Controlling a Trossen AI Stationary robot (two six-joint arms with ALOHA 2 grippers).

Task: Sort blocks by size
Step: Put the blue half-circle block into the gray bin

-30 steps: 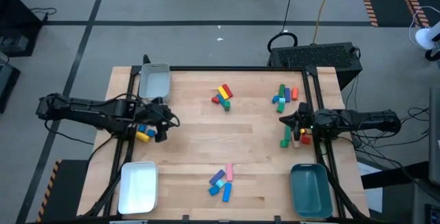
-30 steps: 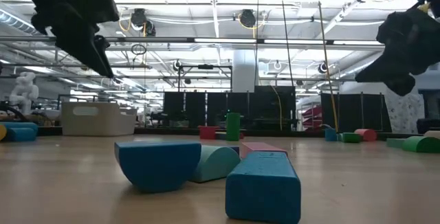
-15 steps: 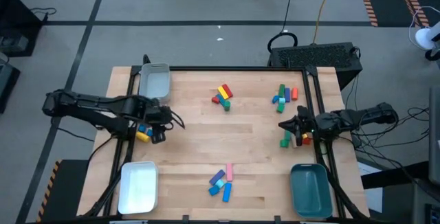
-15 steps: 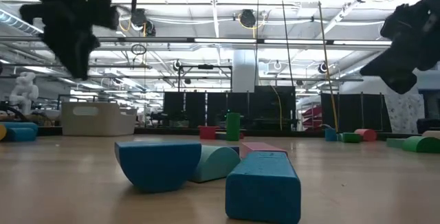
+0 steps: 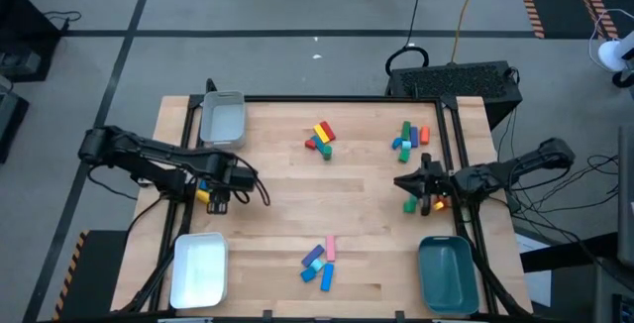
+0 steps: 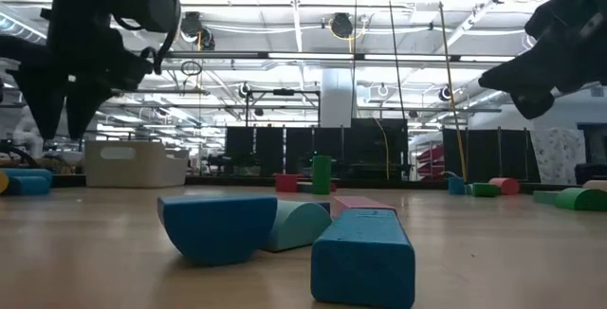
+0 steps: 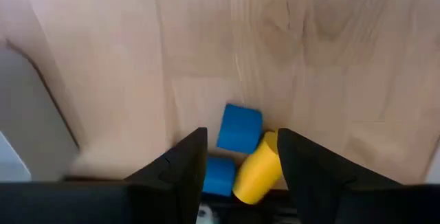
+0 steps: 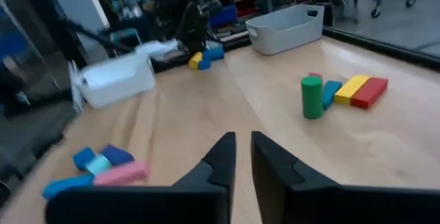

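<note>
**Left arm pulled back toward its table edge**

Since a second ago the left arm has folded nearer the table's nine o'clock edge, and the right arm has risen a little at three o'clock.

Largest of the blocks are the bars: a blue bar (image 6: pixel 362 256) lies nearest the low camera, with a pink bar (image 5: pixel 331 249) behind it, in the six o'clock cluster beside a blue half-round (image 6: pixel 218 227) and a teal half-round (image 6: pixel 302 225). At twelve o'clock lie a yellow bar (image 8: pixel 352 87) and a red bar (image 8: pixel 369 91), with an upright green cylinder (image 8: pixel 311 97) just beside them. Smaller pieces sit at two o'clock.

The left gripper (image 7: pixel 240 159) hangs over a yellow cylinder (image 7: pixel 259 174) and two blue cubes (image 7: pixel 239 128); its fingers stand apart with nothing clamped. The right gripper (image 8: pixel 243 152) has its fingers parted by a narrow gap, empty.

The left wrist view shows the cubes and cylinder touching. Only the low view shows both grippers lifted off the wood. The right wrist view shows the cylinder standing upright.
</note>
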